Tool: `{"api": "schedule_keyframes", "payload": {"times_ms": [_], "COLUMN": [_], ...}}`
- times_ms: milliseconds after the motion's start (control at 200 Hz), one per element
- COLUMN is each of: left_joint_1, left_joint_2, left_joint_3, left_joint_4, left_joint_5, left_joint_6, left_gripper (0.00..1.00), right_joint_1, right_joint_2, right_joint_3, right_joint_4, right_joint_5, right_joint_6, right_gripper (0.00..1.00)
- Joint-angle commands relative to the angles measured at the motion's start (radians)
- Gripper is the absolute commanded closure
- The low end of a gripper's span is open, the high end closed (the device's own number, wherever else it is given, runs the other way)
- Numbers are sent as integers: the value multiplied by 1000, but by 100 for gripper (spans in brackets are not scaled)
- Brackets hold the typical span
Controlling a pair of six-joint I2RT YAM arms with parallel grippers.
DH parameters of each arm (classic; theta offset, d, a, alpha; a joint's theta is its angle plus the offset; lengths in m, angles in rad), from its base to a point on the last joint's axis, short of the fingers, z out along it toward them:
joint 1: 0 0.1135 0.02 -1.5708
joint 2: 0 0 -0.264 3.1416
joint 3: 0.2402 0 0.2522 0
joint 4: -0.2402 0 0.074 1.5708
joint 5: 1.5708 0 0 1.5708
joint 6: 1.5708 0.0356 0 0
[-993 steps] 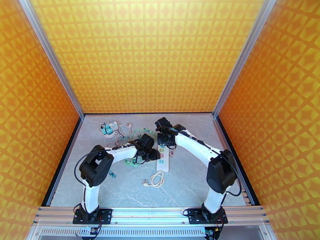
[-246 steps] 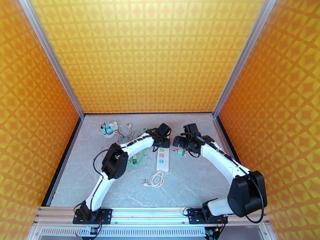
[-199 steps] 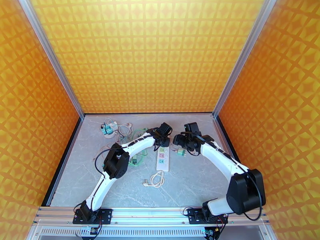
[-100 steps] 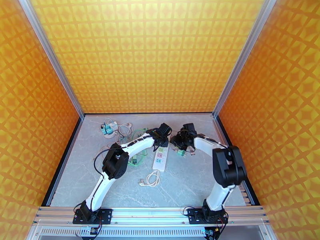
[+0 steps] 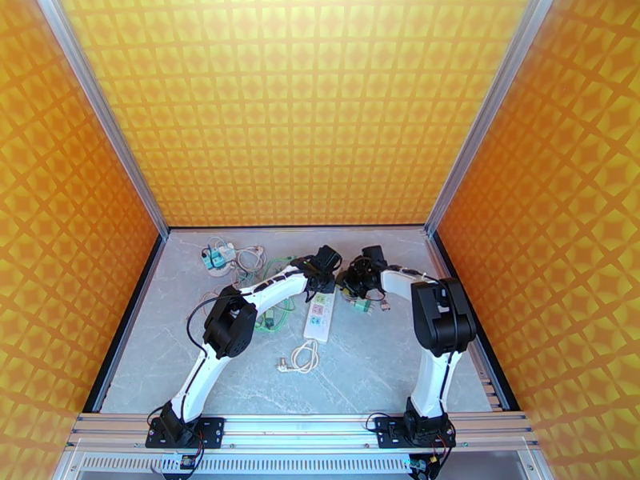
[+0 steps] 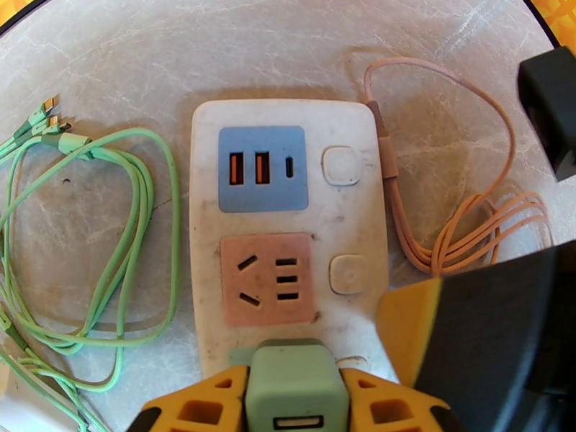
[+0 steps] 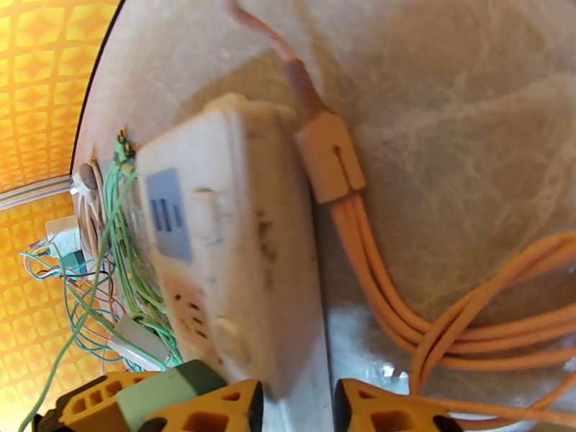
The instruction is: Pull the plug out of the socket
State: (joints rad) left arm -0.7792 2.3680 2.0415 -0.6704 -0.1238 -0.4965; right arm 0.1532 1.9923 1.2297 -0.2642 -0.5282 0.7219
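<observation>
- The power strip (image 6: 353, 225) lies flat on the grey marbled table (image 6: 216, 45), roughly midway between the two arms, and both arms reach in to its far end.
- A green plug (image 6: 294, 376) sits against the strip's face at that end, just past the pink socket (image 6: 268, 279). The blue USB panel (image 6: 263, 169) comes after the socket. I can't tell whether the plug's pins are still seated.
- The left gripper (image 6: 295, 401) is clamped on the plug. Its yellow fingers (image 6: 194, 408) press flat against two opposite sides of the green block, with no gap showing.
- The right gripper (image 7: 299, 408) is down at the same end of the strip, on the side with the two buttons. Its yellow fingertips (image 7: 374, 408) stand a little apart, with the strip's edge running down between them. I can't tell whether they are squeezing it.
- From the left wrist view, one yellow-and-black finger of the right gripper sits just beside the strip's long edge, close to the plug.
- A peach cable (image 6: 461, 232) lies looped on the table on the right arm's side, and its thick collar touches the strip's edge.
- A green cable (image 6: 137, 210) lies in loose loops on the left arm's side of the strip.
- A coiled white cord (image 5: 302, 358) lies near the strip's near end.
- A tangle of thin wires (image 5: 218, 256) sits well apart, toward the far left corner.
</observation>
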Motion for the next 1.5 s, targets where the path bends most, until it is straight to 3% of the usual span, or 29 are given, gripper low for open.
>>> {"api": "schedule_keyframes", "payload": {"times_ms": [0,190,805,1110,1496], "left_joint_1": [-10,-10,29,30,32], "left_joint_2": [-21,-24,-145,-200,-130], "left_joint_3": [-17,22,71,0,-13], "left_joint_4": [-54,-85,-131,-112,-96], "left_joint_5": [33,32,14,11,11], "left_joint_6": [-17,-8,14,26,32], "left_gripper": [70,70,70,70,70], "right_joint_1": [3,3,3,3,3], "right_joint_2": [35,53,50,43,-107], "right_joint_3": [2,30,62,65,-51], "right_joint_4": [-35,-164,-264,-251,-33], "right_joint_5": [6,112,219,202,71], "right_joint_6": [2,-38,-79,-85,-68], "right_gripper": [69,68,72,71,66]}}
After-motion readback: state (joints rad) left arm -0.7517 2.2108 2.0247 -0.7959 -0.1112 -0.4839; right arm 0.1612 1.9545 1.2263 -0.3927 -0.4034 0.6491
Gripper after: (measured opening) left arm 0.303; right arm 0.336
